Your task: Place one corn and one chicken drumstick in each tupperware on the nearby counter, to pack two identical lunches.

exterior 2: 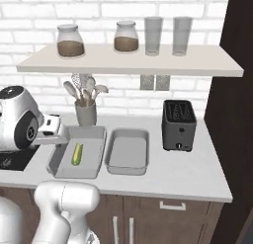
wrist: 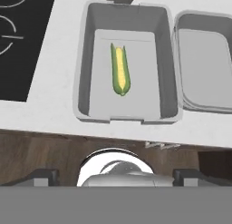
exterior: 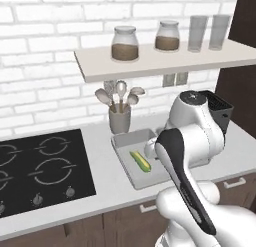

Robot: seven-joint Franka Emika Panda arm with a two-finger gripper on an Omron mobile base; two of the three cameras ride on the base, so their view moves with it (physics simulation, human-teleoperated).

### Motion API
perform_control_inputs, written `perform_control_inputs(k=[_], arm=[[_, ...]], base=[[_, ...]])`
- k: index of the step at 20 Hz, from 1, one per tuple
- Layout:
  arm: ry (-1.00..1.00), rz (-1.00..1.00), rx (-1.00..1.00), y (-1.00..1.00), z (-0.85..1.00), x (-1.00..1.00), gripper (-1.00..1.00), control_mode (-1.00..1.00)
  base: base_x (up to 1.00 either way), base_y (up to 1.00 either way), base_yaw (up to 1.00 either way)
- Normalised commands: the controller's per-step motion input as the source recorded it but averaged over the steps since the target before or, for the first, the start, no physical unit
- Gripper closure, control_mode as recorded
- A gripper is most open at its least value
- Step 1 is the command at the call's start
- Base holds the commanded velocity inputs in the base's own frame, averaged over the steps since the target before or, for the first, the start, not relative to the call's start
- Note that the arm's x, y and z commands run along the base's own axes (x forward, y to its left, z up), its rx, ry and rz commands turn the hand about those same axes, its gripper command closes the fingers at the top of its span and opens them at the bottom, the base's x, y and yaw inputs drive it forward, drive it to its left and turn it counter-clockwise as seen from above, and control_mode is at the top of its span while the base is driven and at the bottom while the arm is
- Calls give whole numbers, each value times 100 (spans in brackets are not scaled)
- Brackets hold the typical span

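One corn [wrist: 120, 70], yellow with green husk edges, lies lengthwise in the left tupperware [wrist: 84, 60] on the counter [wrist: 50, 105]. That corn [exterior 2: 77, 154] and its tupperware [exterior 2: 92, 156] also appear from the right base, with the second tupperware [exterior 2: 127, 154] empty beside it. From the left base the corn [exterior: 140, 161] lies in the tupperware [exterior: 125, 146], just left of my arm. My gripper [wrist: 116, 177] hangs open over the counter's front edge, back from the corn, with nothing between its fingertips [wrist: 43, 175]. The chicken drumstick is out of view.
A black toaster [exterior 2: 179, 124] stands right of the tupperware. A utensil holder [exterior 2: 85, 112] sits just behind them. The black stove [exterior: 40, 166] lies to the left. A wall shelf [exterior 2: 128, 60] with jars and glasses hangs above.
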Motion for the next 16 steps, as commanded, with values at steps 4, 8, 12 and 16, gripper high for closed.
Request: perform_control_inputs(k=[4, 8, 12, 16], arm=[[0, 0, 0, 0, 0, 0, -100, 100], [0, 0, 0, 0, 0, 0, -100, 100], [0, 0, 0, 0, 0, 0, -100, 100], [0, 0, 0, 0, 0, 0, -100, 100]], base=[[-100, -18, -25], [-90, -16, -57], [-46, -19, -67], [-9, -27, -73]])
